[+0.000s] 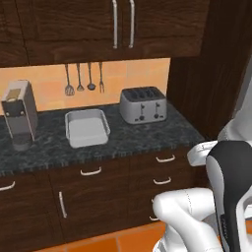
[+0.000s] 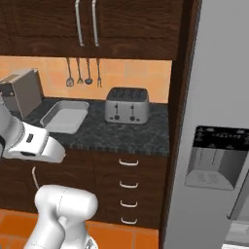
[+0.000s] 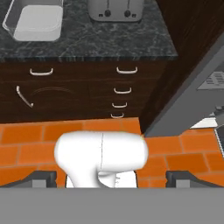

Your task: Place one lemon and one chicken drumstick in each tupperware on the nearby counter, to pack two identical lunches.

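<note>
One tupperware [image 1: 86, 129] rests empty on the dark speckled counter [image 1: 147, 135], between a coffee machine and the toaster. The right base view has the tupperware [image 2: 63, 116] at the counter's [image 2: 121, 133] left, and in the hand view the tupperware [image 3: 33, 22] lies at the top left. My gripper [image 3: 112, 178] hangs well back from the counter [image 3: 109, 43], above the orange floor. It is open, its fingertips [image 3: 43, 177] stand wide apart and nothing is between them. The lemon and the chicken drumstick are out of view.
A silver toaster [image 1: 143, 105] stands right of the tray, a coffee machine [image 1: 19, 115] left of it. Utensils [image 1: 83, 78] hang on the orange wall under dark cabinets. A tall wooden panel and a steel fridge [image 2: 219, 146] close off the counter's right end. Drawers [image 3: 122, 87] sit below.
</note>
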You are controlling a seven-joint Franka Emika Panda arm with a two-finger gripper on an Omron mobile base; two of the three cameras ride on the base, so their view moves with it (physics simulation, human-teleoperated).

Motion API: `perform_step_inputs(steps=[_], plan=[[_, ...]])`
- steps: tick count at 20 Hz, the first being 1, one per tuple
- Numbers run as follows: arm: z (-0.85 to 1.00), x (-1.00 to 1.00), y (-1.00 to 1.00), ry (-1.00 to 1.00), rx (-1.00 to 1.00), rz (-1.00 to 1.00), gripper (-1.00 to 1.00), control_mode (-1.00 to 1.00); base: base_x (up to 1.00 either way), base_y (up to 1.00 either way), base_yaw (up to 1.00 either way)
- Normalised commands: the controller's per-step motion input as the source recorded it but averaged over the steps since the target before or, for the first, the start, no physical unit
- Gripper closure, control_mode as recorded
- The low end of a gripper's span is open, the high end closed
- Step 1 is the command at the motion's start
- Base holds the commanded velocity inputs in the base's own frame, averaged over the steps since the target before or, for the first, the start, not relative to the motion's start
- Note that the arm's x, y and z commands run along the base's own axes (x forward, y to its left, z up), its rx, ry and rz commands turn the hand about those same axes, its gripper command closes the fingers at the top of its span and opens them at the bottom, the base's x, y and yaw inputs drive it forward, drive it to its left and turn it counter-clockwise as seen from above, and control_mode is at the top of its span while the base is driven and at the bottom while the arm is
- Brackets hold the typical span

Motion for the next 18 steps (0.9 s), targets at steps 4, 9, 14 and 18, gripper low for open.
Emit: perform_step_inputs(steps=[4,9,14,18], plan=[[0.0,0.0,0.0,0.0,0.0,0.0,-1.0,1.0,-0.28,-0.9,0.0],[0.0,0.0,0.0,0.0,0.0,0.0,-1.0,1.0,-0.73,-0.84,0.0],[0.0,0.0,0.0,0.0,0.0,0.0,-1.0,1.0,-0.4,-0.87,0.0],[0.0,0.0,0.0,0.0,0.0,0.0,-1.0,1.0,0.02,-0.97,0.03]])
